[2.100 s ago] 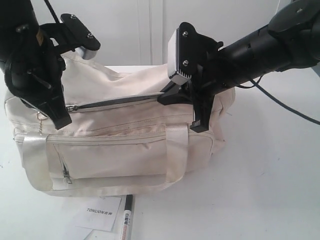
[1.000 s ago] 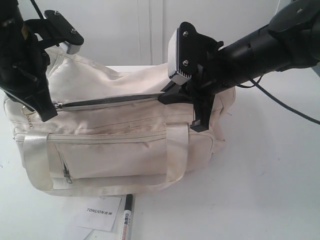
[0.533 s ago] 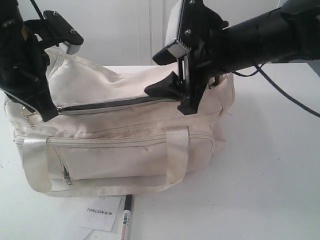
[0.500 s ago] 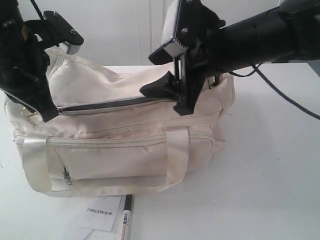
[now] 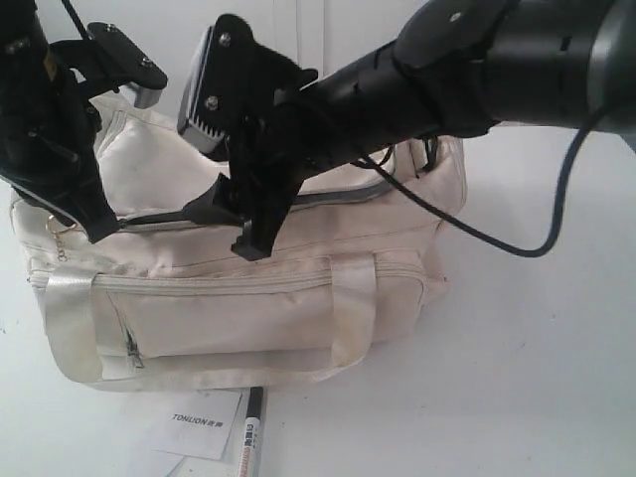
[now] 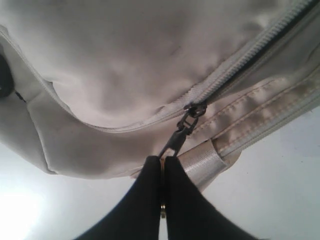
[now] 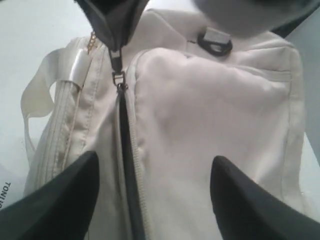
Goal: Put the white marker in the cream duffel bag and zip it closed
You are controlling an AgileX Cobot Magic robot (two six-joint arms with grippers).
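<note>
Left gripper (image 6: 162,159) pinching the floppy bag's (image 5: 219,308) zip pull (image 6: 180,137), right gripper (image 7: 155,160) spread, I'd take the light, slick marker (image 5: 248,442) mid-barrel.

Exterior camera facing cream duffel bag (image 5: 229,318) front, wrist cameras close, sharing top zip (image 7: 125,150)

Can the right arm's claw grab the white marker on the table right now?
Probably yes. The right gripper hangs open and empty over the cream duffel bag, and the white marker lies uncovered on the table in front of it, beside a paper card. It must just reach past the bag.
</note>
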